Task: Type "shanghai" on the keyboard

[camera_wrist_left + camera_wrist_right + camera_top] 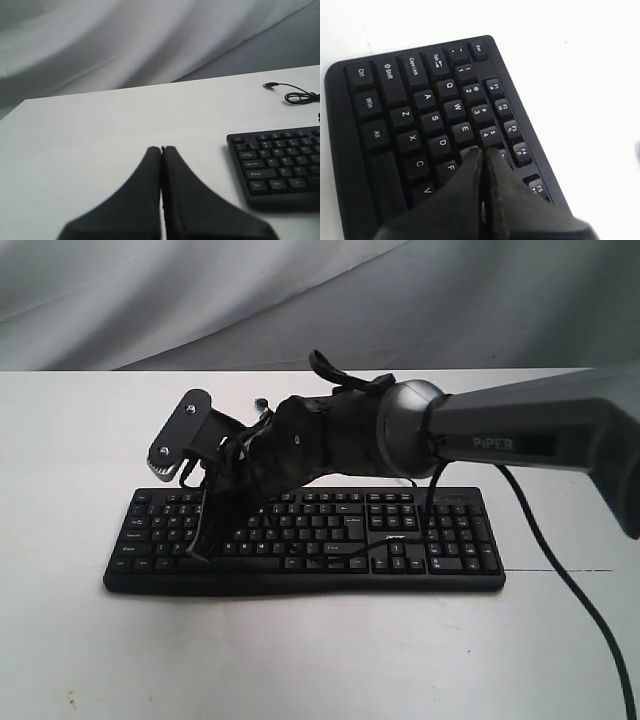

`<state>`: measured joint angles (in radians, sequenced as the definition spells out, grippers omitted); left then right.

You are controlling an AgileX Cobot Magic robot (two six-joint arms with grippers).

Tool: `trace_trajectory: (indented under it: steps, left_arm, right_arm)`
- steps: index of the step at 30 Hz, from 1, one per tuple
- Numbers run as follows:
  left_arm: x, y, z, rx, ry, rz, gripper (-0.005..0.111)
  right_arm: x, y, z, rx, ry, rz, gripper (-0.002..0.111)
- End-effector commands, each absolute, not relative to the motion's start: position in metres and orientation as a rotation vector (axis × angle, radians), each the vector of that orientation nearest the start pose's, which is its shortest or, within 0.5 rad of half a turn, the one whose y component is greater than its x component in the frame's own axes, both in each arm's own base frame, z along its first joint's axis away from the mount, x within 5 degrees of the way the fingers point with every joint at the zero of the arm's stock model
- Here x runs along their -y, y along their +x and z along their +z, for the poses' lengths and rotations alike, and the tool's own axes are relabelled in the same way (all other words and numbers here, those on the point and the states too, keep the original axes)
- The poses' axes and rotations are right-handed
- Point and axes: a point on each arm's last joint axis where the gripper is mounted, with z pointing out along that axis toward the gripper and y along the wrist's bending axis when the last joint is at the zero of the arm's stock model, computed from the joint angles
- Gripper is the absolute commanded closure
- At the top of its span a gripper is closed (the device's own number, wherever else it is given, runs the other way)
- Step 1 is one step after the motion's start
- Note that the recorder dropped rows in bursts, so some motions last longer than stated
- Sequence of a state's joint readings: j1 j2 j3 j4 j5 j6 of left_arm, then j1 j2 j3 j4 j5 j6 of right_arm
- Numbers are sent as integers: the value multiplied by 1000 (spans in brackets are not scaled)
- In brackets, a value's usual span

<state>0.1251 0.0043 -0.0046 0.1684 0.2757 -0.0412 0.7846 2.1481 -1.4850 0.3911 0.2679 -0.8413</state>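
Right wrist view, closed right pincer (pixel 481 153) over keyboard (pixel 395 100) letter keys

White-lettered black keyboard (pixel 320 545); plain white bench (pixel 300 660); pale grey cloth (pixel 200 300); dark grey arm (pixel 540 440); black cable (pixel 572 592)
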Motion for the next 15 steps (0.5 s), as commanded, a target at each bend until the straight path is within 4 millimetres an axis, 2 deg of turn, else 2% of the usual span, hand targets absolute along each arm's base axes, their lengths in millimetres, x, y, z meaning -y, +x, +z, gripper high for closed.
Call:
trace_trajectory:
  steps: [1, 6, 15]
  left_arm:
    - [-10, 54, 189, -1750, -34, 208, 107]
    - [-10, 54, 189, -1750, -34, 208, 107]
    - [-10, 54, 189, -1750, -34, 208, 107]
  right_arm:
    - [-337, 328, 142, -1960, -1475, 269, 108]
    - [-337, 329, 129, -1983, -1486, 265, 108]
    - [-339, 330, 125, -1979, -1474, 262, 108]
